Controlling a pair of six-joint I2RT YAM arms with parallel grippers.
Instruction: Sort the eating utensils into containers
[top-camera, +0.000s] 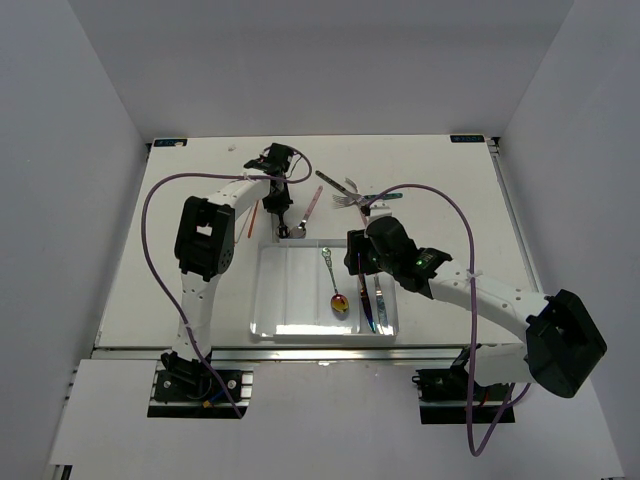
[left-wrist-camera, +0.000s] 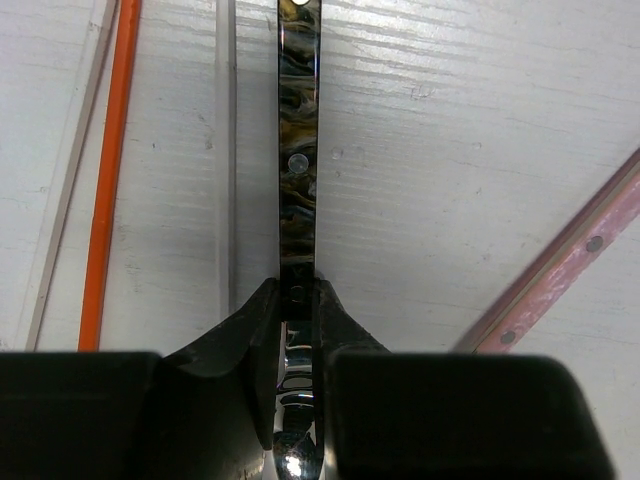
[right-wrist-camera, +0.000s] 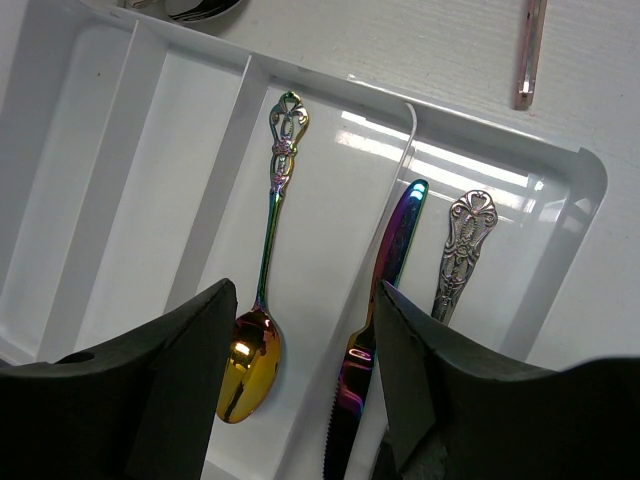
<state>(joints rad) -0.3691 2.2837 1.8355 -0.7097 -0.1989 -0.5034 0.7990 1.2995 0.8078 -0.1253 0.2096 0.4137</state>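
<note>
Your left gripper (left-wrist-camera: 298, 330) pinches the metal utensil (left-wrist-camera: 298, 150) by its thin handle, flat on the table (left-wrist-camera: 450, 120) beyond the tray (top-camera: 262, 290) — lifted, it may swivel or slip from so narrow a hold; right gripper (right-wrist-camera: 305, 300) hangs open, empty

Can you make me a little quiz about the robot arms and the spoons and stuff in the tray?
1. True or false: the right gripper hangs open over the clear tray.
2. How many utensils lie in the tray? A) one B) three C) six
3. Fill in: the chopstick beside the shiny handle that the left gripper pinches is ____.
Key: 1 true. 2 B: a rainbow spoon, a rainbow knife and a silver-handled piece. 3 clear.
</note>
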